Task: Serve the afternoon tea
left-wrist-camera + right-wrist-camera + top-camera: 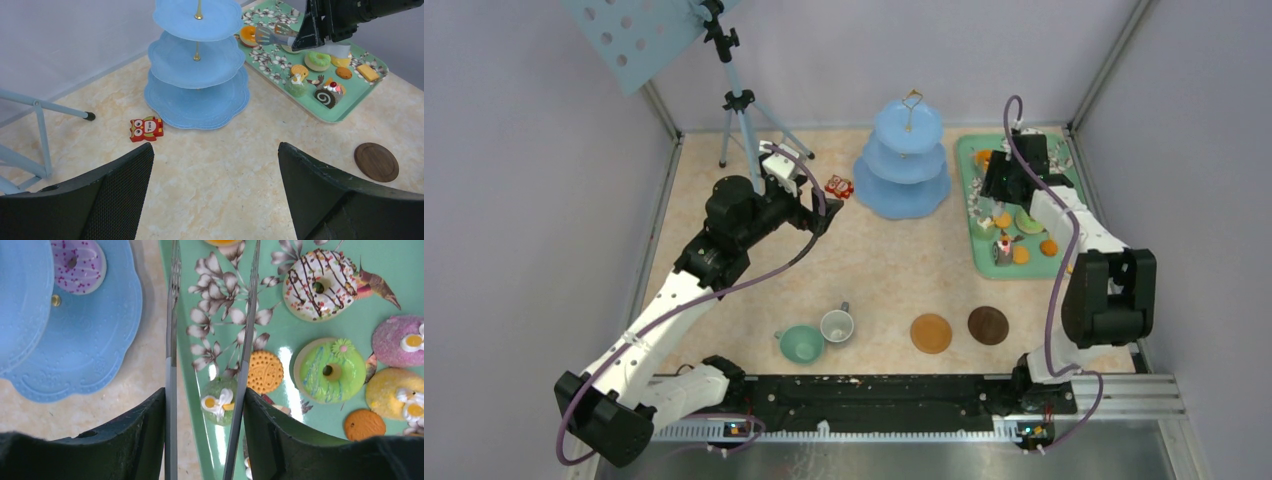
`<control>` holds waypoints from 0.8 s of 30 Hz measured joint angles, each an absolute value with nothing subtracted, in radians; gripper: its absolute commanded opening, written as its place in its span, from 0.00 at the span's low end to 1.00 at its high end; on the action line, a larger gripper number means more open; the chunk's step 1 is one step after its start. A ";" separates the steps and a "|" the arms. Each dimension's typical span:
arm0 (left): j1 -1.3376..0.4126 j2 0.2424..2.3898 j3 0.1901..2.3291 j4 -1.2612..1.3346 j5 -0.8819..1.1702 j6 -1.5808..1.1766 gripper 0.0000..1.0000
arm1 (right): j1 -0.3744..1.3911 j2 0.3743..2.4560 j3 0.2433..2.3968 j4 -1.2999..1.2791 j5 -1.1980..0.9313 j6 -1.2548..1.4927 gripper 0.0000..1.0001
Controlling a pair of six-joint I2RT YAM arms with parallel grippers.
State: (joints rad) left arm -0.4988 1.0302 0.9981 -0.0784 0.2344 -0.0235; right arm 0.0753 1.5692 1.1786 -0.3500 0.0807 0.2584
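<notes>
The light-blue three-tier stand (907, 160) stands at the back centre. A purple donut (78, 265) lies on one of its lower tiers. Donuts, cupcakes and orange biscuits (265, 371) lie on the green floral tray (972, 205). My right gripper (205, 405) is part open, holding the metal tongs (247, 340), whose two arms stay apart and reach over the tray's left edge, above a green cupcake (219, 399). My left gripper (215, 160) is open and empty above the table, left of the stand. The teal cup (802, 343), the grey-white cup (837, 324) and two brown coasters (931, 333) (988, 325) sit near the front.
A red owl toy (839, 186) lies just left of the stand's base. A tripod (742, 110) stands at the back left. Grey walls enclose the table on three sides. The tray (320, 112) sits close to the right wall.
</notes>
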 measured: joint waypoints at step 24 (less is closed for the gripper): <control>-0.499 1.030 0.998 -0.075 0.234 -0.023 0.99 | 0.030 1.889 1.449 -0.406 0.032 0.246 0.56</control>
